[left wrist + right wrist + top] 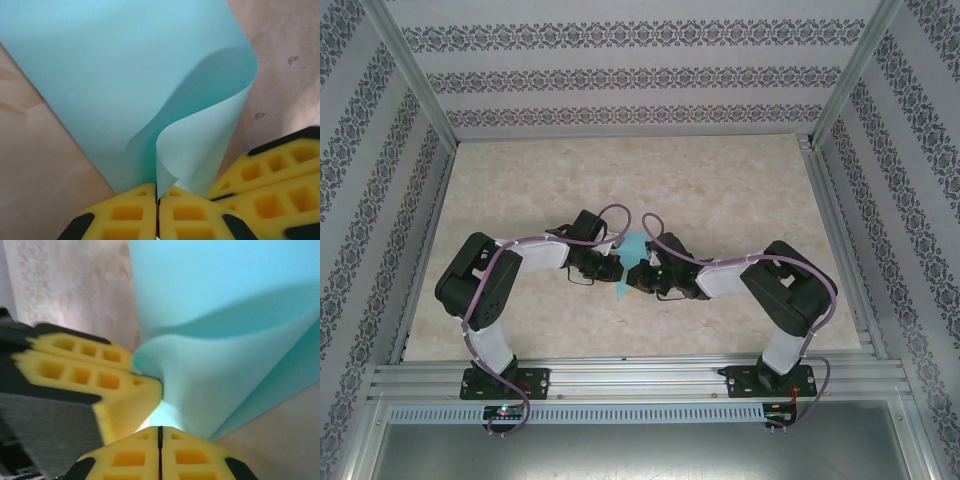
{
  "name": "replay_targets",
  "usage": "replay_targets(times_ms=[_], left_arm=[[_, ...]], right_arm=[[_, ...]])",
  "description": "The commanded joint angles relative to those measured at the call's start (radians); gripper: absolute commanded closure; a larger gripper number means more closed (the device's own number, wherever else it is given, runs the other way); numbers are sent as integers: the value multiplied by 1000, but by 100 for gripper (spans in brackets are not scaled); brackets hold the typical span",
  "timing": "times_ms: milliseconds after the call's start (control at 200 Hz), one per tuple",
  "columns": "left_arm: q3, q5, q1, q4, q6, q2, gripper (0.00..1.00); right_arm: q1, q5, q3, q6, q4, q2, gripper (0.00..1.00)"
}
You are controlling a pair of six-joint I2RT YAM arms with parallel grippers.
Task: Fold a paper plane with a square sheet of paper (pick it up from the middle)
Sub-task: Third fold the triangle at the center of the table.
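The square sheet of paper [632,248] is turquoise and lies at the middle of the table, between my two grippers. In the left wrist view the sheet [125,75] curls up off the table. One curled corner of it runs into the slit of my left gripper [159,189], which is shut on it. My right gripper [160,429] is shut, and a raised fold of the sheet [225,300] comes down to its tips. I cannot tell whether paper is pinched there. The two grippers [610,268] [640,276] almost touch. No paper plane shape shows.
The beige marbled table [720,190] is walled by patterned panels [640,75] at the back and both sides. An aluminium rail [640,380] carrying the arm bases runs along the near edge.
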Motion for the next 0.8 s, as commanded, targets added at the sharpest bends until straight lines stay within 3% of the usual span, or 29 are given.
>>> replay_targets(times_ms=[0,490,794], left_arm=[[-1,-44,7,-65,34,35,91],[2,-46,7,-75,37,36,91],[3,-47,7,-79,40,36,91]], right_arm=[[-30,-23,5,-29,-6,-30,91],[-61,1,19,-64,-45,65,91],[-99,-23,46,-98,-115,-52,90]])
